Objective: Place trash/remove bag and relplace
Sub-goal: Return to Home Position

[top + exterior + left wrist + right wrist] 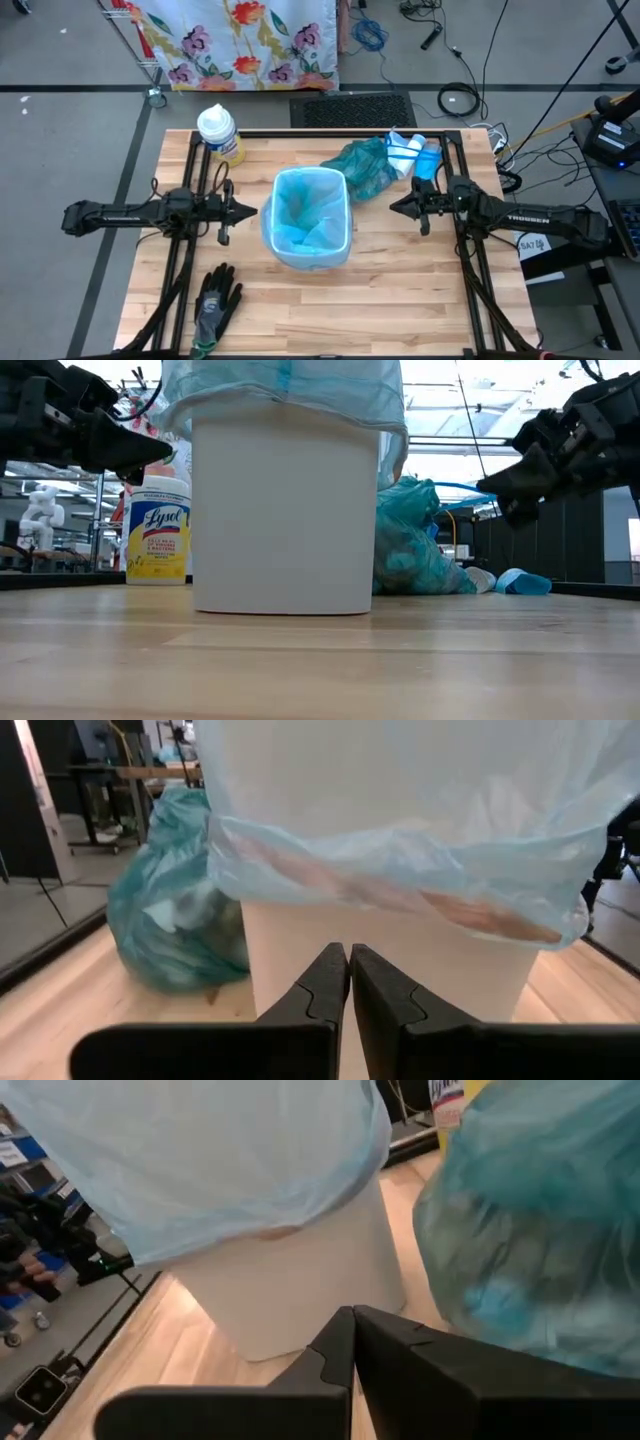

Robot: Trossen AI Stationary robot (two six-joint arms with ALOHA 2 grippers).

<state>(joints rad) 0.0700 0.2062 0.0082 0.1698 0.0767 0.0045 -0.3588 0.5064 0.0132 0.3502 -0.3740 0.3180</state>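
A white bin (311,255) stands upright on its base in the middle of the table. It is lined with a light blue bag (308,215) whose edge is folded out over the rim (400,870). A full teal bag (360,167) lies on the table by the bin's far right corner. My left gripper (250,211) is shut and level, just left of the bin, touching nothing. My right gripper (397,207) is shut too, just right of the bin and near the teal bag (540,1230). Loose trash is out of view.
A yellow Lysol wipes canister (220,133) stands at the far left. A blue-and-white roll of bags (412,155) lies at the far right beyond the teal bag. A black-and-grey glove (215,303) lies at the near left. The near middle of the table is bare wood.
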